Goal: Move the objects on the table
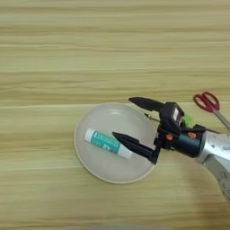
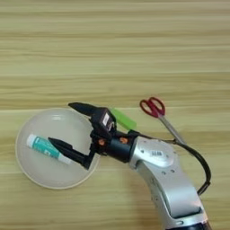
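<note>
one pair of scissors (image 2: pixel 158 113), one green block (image 2: pixel 123 119), one tube (image 1: pixel 108 143), one plate (image 1: pixel 99 168)

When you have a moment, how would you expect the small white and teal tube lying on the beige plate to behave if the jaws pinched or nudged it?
The white and teal tube looks rounded, so it may roll on the beige plate. It probably weighs little and may dent.

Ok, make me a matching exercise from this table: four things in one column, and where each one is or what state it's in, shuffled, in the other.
Things:
1. tube
2. scissors
3. green block
4. gripper

Places or states:
A. on the table right of the plate, just behind the gripper
B. jaws open, over the plate
C. lying in the plate
D. on the table, furthest right

Pairs: 1-C, 2-D, 3-A, 4-B
</note>
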Action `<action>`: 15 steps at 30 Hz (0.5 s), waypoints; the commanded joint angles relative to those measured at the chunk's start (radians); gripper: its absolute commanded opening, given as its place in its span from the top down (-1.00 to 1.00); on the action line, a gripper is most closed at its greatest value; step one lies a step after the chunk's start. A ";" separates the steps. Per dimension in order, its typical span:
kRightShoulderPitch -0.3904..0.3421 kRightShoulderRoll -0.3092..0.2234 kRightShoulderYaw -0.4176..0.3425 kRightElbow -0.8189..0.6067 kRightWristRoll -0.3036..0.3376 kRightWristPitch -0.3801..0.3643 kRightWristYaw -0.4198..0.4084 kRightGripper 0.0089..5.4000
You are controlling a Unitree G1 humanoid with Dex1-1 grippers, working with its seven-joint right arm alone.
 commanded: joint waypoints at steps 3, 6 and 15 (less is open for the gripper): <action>-0.054 -0.014 -0.028 -0.032 0.009 -0.018 -0.029 -0.99; -0.064 -0.009 -0.043 -0.028 0.014 -0.017 -0.040 -0.99; -0.236 0.073 -0.207 0.065 0.035 -0.015 -0.265 -0.99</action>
